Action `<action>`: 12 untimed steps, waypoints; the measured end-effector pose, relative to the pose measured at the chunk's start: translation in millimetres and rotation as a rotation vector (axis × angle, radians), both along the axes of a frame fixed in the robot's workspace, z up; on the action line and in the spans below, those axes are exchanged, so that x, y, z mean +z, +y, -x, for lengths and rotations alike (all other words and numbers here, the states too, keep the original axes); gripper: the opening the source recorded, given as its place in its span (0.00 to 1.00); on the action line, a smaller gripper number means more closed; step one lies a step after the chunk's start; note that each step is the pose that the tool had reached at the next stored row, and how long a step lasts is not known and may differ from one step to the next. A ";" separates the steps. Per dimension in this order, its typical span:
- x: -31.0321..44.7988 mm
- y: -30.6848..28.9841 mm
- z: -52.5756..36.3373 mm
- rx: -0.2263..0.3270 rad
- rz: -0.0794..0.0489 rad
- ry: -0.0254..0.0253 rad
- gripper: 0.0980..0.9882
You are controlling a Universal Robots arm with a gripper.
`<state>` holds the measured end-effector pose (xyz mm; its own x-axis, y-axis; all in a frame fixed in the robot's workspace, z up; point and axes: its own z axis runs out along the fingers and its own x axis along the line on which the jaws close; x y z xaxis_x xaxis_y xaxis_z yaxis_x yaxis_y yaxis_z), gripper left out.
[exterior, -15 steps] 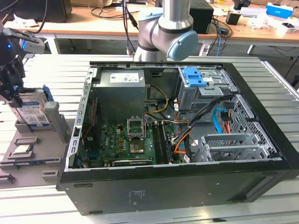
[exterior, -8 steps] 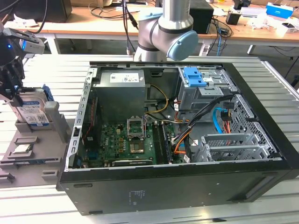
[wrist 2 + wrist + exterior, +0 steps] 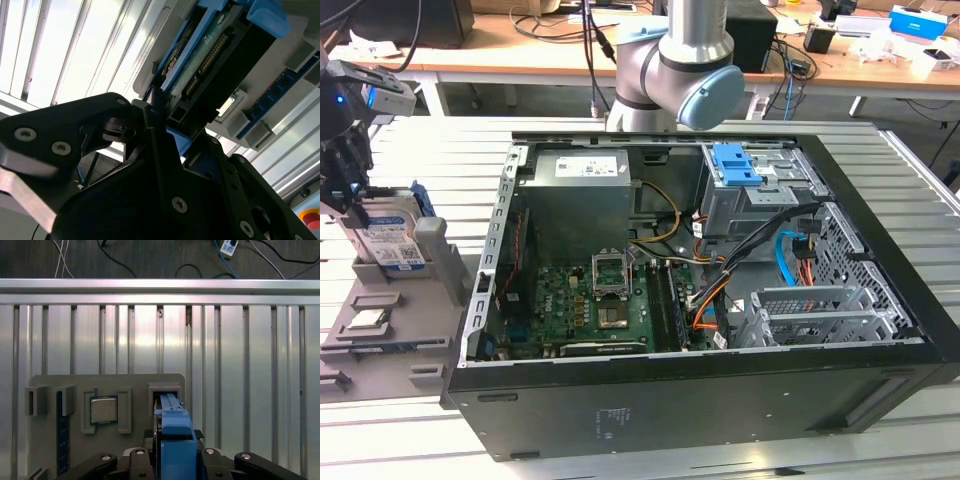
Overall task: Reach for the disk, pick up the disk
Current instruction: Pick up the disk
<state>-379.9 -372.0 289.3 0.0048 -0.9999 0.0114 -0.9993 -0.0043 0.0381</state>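
Note:
The disk (image 3: 392, 238) stands on edge in a slot of the grey holder (image 3: 405, 325) at the exterior view's far left, its white-and-blue label facing the camera and its blue bracket along the edges. My gripper (image 3: 350, 205) reaches down over the disk's upper end. In the first wrist view the disk's blue bracket (image 3: 172, 415) runs between the black fingers (image 3: 207, 455), which sit close against both of its sides. In the second wrist view the disk (image 3: 210, 55) shows its connector edge, with the gripper (image 3: 175, 131) shut on it. The disk still rests in the slot.
A small square silver chip (image 3: 103, 410) lies in a pocket of the holder (image 3: 60, 385) beside the disk's slot. An open computer case (image 3: 720, 400) takes up the middle of the slatted metal table (image 3: 410, 440), with a blue latch (image 3: 735, 165) on its drive cage.

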 end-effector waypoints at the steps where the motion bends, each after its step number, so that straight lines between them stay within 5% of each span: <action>1: -0.1 0.0 0.0 0.000 0.000 0.0000 0.30; 12: 4.9 0.0 -0.1 0.000 0.000 -0.0002 0.30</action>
